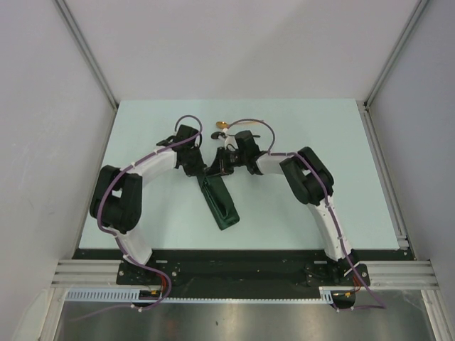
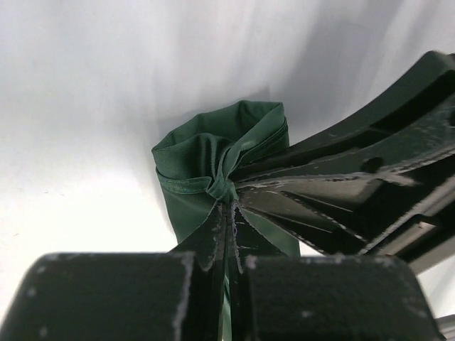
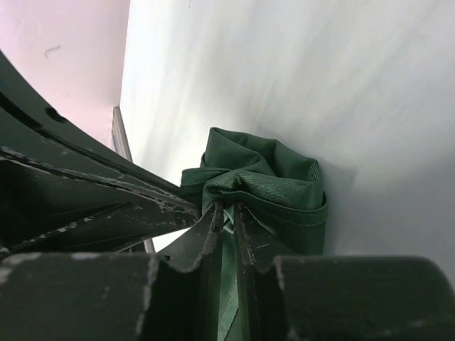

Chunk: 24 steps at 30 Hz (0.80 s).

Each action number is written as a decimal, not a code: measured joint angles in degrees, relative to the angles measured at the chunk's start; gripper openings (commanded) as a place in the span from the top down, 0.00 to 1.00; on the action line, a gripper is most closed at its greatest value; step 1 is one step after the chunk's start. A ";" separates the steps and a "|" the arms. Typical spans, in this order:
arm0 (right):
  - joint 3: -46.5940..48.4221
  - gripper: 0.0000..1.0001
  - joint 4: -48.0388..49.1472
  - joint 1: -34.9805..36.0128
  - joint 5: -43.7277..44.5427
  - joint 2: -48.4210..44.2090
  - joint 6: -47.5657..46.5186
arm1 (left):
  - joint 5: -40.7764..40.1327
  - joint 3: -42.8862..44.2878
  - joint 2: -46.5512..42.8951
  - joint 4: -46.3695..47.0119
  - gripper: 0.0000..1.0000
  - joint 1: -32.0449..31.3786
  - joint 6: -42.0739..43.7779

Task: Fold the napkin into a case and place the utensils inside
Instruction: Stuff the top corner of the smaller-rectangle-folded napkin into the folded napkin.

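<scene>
There is one dark green cloth case (image 1: 221,204) and one pale desk (image 1: 142,128). There are two robot arms, a left arm (image 1: 153,165) and a right arm (image 1: 313,177). Each has one pair of jaws, making two pairs in all. There are two purple cables (image 1: 189,116), one per arm. One gold spoon (image 1: 222,126) can be counted in the overhead view; a second spoon cannot be made out.

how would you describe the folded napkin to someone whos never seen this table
On the pale table, look at the middle. The napkin lies there as a narrow folded strip, its far end pinched by the left gripper and right gripper. It alone is dark green cloth; the arms beside it are black and white.
</scene>
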 measured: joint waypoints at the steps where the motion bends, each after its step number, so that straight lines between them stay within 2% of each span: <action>1: -0.31 0.86 0.83 0.11 -0.13 0.28 0.79 | -0.04 -0.07 -0.11 0.13 1.00 0.00 -0.02; 6: -0.09 0.85 4.59 0.63 -1.01 2.64 3.56 | 0.04 -0.09 -0.22 0.39 1.00 0.00 -0.59; 14: -1.07 0.73 12.87 1.14 -2.27 5.31 10.84 | 0.33 -0.24 -0.20 0.81 1.00 0.61 -2.58; 24: -10.51 0.71 14.03 -1.05 -2.38 -0.96 11.47 | 0.63 -1.27 -0.20 1.38 1.00 1.25 -3.15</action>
